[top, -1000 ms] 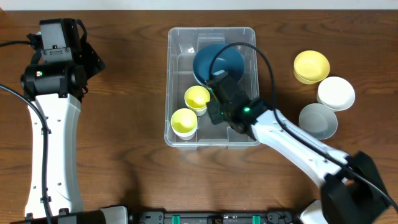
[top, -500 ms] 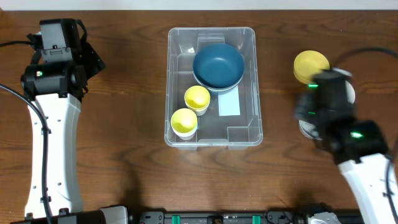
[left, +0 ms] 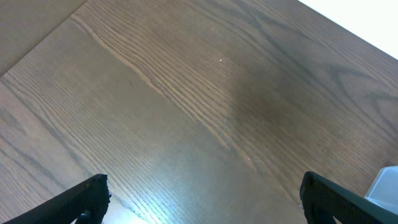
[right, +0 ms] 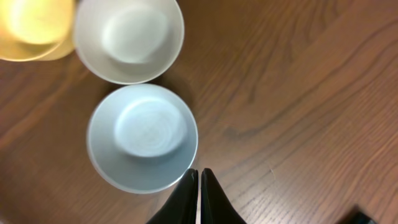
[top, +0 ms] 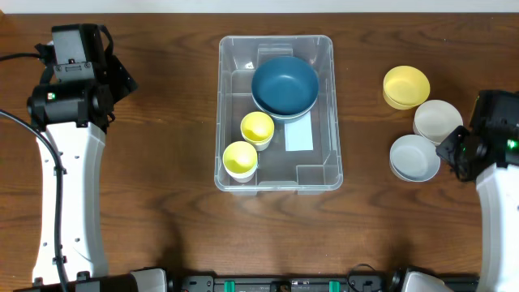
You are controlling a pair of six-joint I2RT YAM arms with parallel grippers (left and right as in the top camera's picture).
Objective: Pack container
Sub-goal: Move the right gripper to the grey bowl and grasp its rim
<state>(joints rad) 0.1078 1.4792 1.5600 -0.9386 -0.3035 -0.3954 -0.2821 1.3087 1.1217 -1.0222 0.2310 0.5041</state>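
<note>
The container (top: 318,167), a clear rectangular bin, stands at the table's centre. Inside are a dark blue bowl (top: 284,84), two yellow cups (top: 257,127) (top: 240,159) and a white label (top: 298,135). To its right on the wood lie a yellow bowl (top: 405,86), a white bowl (top: 438,120) and a pale blue bowl (top: 413,156). My right gripper (right: 199,171) is shut and empty, its tips well above the table, just right of the pale blue bowl (right: 143,137). My left gripper (left: 202,186) hangs open over bare wood at the far left.
In the right wrist view the white bowl (right: 129,38) and the yellow bowl (right: 31,25) sit just beyond the pale blue one. A corner of the container (left: 385,183) shows at the right edge of the left wrist view. The left arm (top: 77,73) stands at the table's left side.
My right arm has come out of the container and swung right to the three bowls, leaving the dark blue bowl inside. The left arm has not moved.
</note>
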